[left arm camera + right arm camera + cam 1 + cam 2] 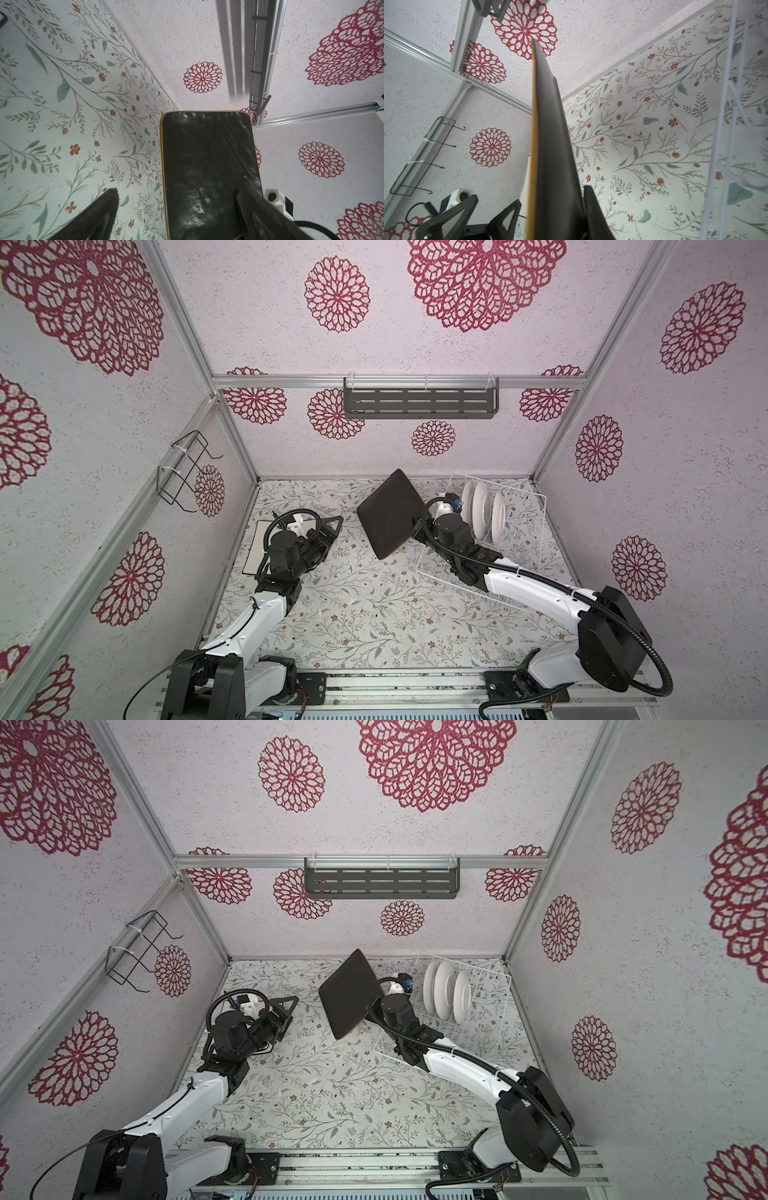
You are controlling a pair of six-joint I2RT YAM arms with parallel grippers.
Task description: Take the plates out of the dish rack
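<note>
A square black plate (390,516) is held up off the tabletop (374,614), tilted on edge, just left of the white wire dish rack (544,499). The right tool (417,526) pinches it by the edge nearest the rack, its fingers pressed against both faces. In the right wrist view the plate (550,135) shows edge-on, with a thin orange line along its rim.

Three round white plates (484,510) stand upright side by side between the rack's tines, at its far end. The rack sits on the right side of the floral-patterned tabletop, near the back wall.

The left tool (332,526) hangs just left of the black plate with its fingers spread wide and nothing between them. Whether it touches the plate cannot be told. Beneath the left arm, a square white plate with a dark edge (257,547) lies flat on the tabletop by the left wall.
</note>
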